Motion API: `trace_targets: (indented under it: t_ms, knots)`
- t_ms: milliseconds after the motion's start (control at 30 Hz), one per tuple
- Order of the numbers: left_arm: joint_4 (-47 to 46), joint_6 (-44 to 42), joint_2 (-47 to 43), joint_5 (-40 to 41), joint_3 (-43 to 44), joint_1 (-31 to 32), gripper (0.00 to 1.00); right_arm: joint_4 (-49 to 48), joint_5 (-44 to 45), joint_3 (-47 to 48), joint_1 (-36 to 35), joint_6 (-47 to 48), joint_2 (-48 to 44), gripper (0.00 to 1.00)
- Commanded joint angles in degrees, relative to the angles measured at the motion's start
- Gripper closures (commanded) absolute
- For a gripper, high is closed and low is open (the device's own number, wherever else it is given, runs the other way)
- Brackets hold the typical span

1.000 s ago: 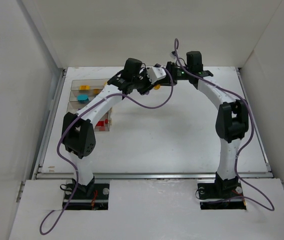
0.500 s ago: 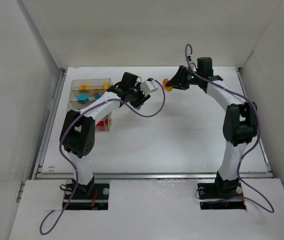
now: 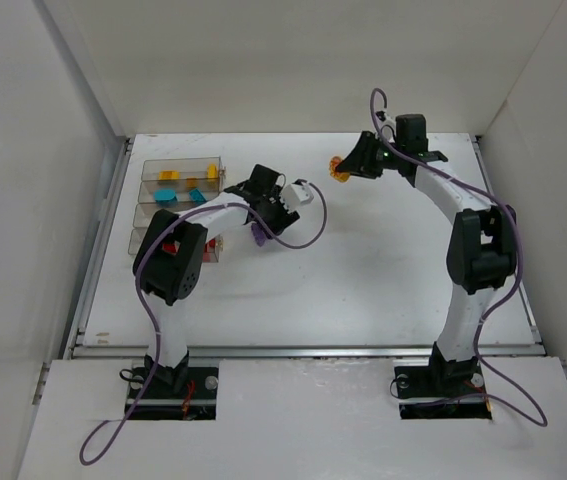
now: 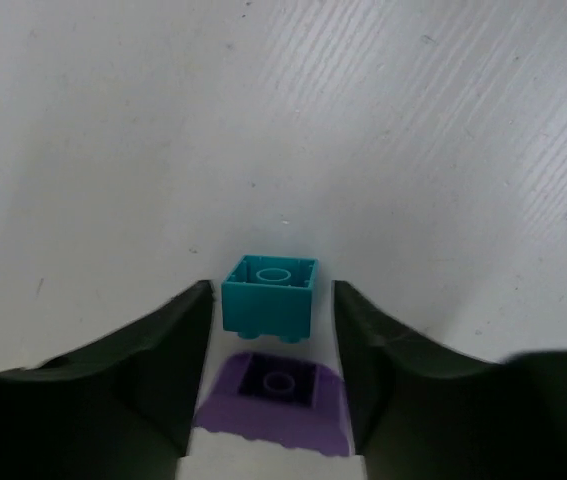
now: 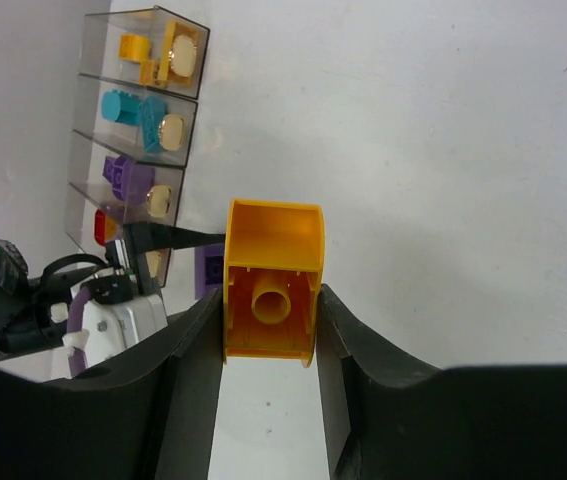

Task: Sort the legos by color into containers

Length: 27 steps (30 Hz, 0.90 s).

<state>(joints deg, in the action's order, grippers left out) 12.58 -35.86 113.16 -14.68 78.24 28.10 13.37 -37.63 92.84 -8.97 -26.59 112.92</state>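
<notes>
Left wrist view: a teal brick (image 4: 268,305) lies between the left gripper's (image 4: 273,287) spread fingers, with narrow gaps on both sides. The right gripper (image 5: 270,292) pinches a yellow-orange brick (image 5: 273,240).

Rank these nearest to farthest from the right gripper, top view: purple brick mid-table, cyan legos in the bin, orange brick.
1. orange brick: clamped in the right gripper itself.
2. purple brick: to its left, nearer the arm bases, mid-table.
3. cyan legos: far left, inside the containers.

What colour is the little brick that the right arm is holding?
Yellow-orange. The brick shows best in the right wrist view.
</notes>
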Motion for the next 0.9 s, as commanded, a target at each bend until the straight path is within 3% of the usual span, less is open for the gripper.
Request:
trace_targets:
  t_ms: [0,133,267,333,433,500,567,600,767,867]
  knots:
    - [-1.9,0.0,-0.8,-1.4,-0.8,-0.3,0.46,0.7,0.5,2.5,-0.3,3.2,-3.4,1.0]
    - [-2.4,0.5,-0.8,-3.4,2.2,-0.3,0.35,3.3,-0.9,3.7,-0.8,9.1,-3.4,1.0]
    - [1.3,2.3,-1.4,-8.4,8.6,-0.3,0.34,7.0,-1.1,3.7,-0.8,19.4,-3.9,1.0]
    - [5.4,1.7,-1.9,-15.7,13.1,-0.8,0.33,7.0,1.1,2.3,-1.4,27.3,-6.4,1.0]
    - [10.7,-1.8,-3.9,-25.9,18.3,-0.9,0.33,-0.7,0.3,-4.7,-1.4,36.4,-12.3,1.0]
    - [14.3,-5.0,-4.4,-30.4,21.4,-1.4,0.33,-3.9,-4.0,-9.5,-1.4,42.2,-15.1,1.0]
    - [20.5,-10.7,-5.2,-36.2,25.0,-1.4,0.33,-4.0,-9.3,-11.8,-2.0,57.6,-17.7,1.0]
    - [20.6,-13.2,-6.2,-38.0,25.7,-1.4,0.33,-4.0,-11.6,-11.8,-2.0,57.7,-18.4,1.0]
    - [21.3,-21.2,-8.7,-42.3,26.3,-1.4,0.29,-4.0,-26.9,-19.1,-2.0,84.4,-23.9,1.0]
    - [22.5,-23.0,-9.5,-46.4,26.9,-1.4,0.26,-3.1,-31.3,-18.4,-2.0,85.8,-23.9,1.0]
